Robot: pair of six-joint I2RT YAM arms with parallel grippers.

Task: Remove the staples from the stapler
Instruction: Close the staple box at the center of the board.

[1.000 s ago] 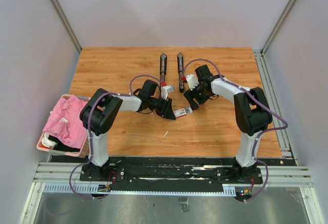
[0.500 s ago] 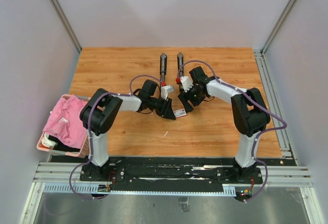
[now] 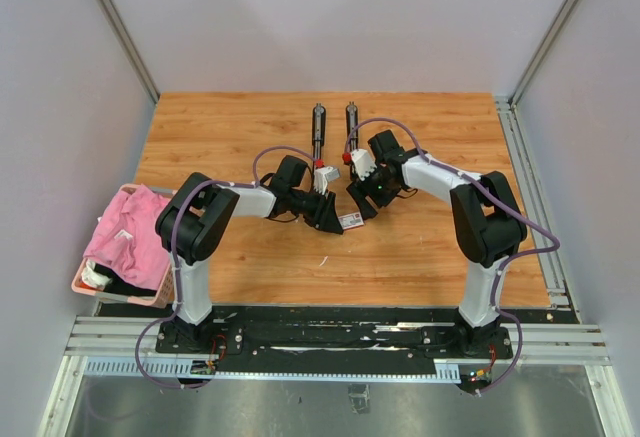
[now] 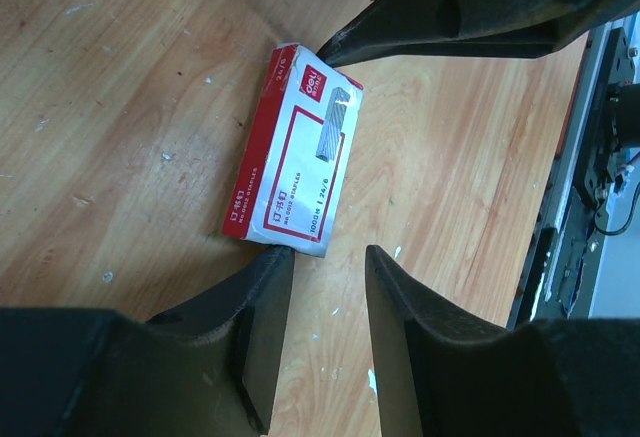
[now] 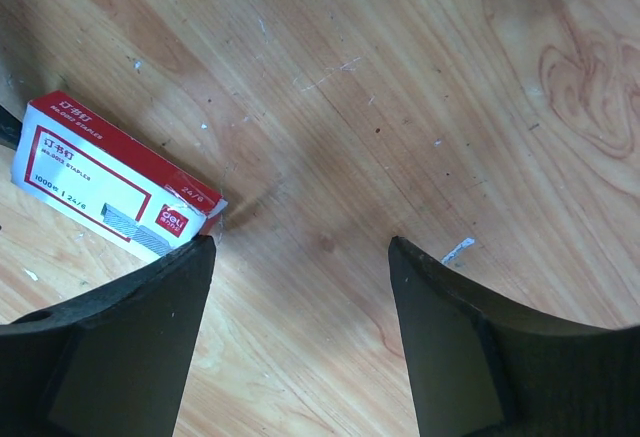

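Since 1 s earlier: right gripper (image 3: 358, 200) swung left toward red-and-white box (image 3: 350, 221); left gripper (image 3: 330, 219) unmoved.
Top view: grippers flank box; stapler (image 3: 318, 139) lies beyond them.
Left wrist: left gripper (image 4: 330, 267) jaws narrowly parted, empty, 1 tip touching box end.
Right wrist: right gripper (image 5: 300, 247) spread wide, empty, 1 finger at box corner. Staples (image 5: 457, 250): 1 pale sliver, probably a staple bit, flat on wood just beside other finger.
Handling, judged: light, stiff, slippery, strip snaps easily; pinch across long edges.
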